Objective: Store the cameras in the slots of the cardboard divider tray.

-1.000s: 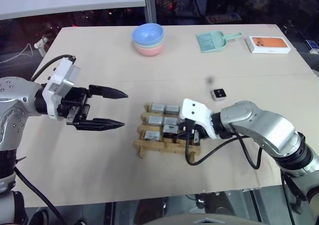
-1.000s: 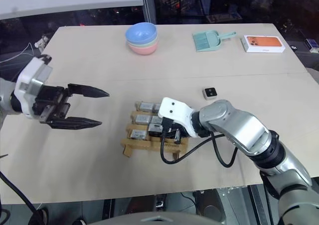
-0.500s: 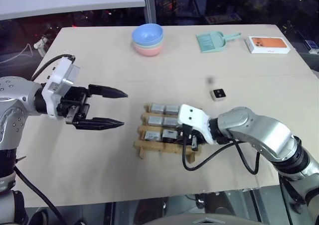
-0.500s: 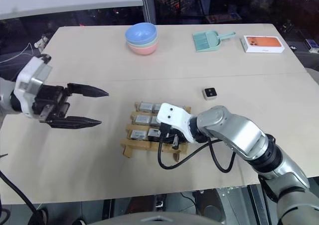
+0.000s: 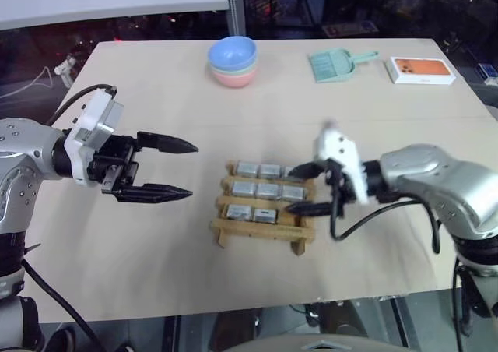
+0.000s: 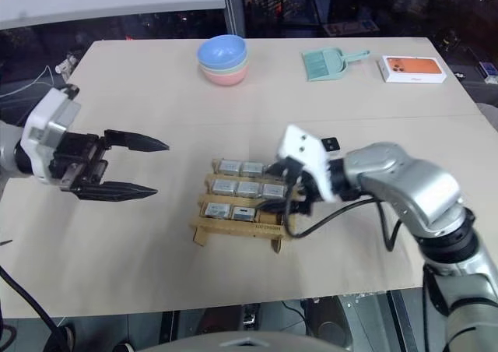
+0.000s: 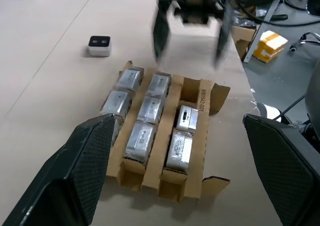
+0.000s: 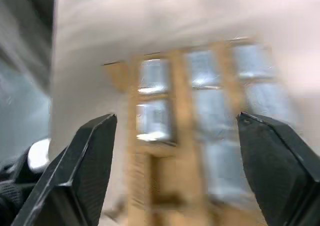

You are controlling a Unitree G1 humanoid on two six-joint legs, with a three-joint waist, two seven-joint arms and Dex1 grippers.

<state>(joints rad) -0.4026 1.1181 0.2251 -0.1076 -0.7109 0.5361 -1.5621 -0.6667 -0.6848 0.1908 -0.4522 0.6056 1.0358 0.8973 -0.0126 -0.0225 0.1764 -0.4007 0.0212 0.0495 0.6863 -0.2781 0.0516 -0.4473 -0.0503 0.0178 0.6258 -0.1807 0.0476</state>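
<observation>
1. The cardboard tray (image 5: 264, 212) sits at the centre of the frame, a little below the middle of the table (image 5: 156, 274). Eight of its slots look filled with silver cameras (image 5: 267, 190). One corner slot looks empty, the one at the tray's lower right in the head view.
2. One more camera (image 7: 99, 45) lies loose on the table, lens up, just beyond the tray's far right corner. By the look of it, that one is meant for the empty slot.
3. The right claw (image 5: 305, 188) hangs over the tray's right edge, fingers spread wide with nothing between them. It points left across the slots.
4. The left claw (image 5: 173, 167) waits at centre left, well clear of the tray. Its jaws are wide and empty, aimed right toward the tray, likely parked out of the way.
5. At the top of the frame, out of play, sit stacked bowls (image 5: 232, 60), a teal dustpan (image 5: 333, 64) and a white-and-orange box (image 5: 420, 69).
</observation>
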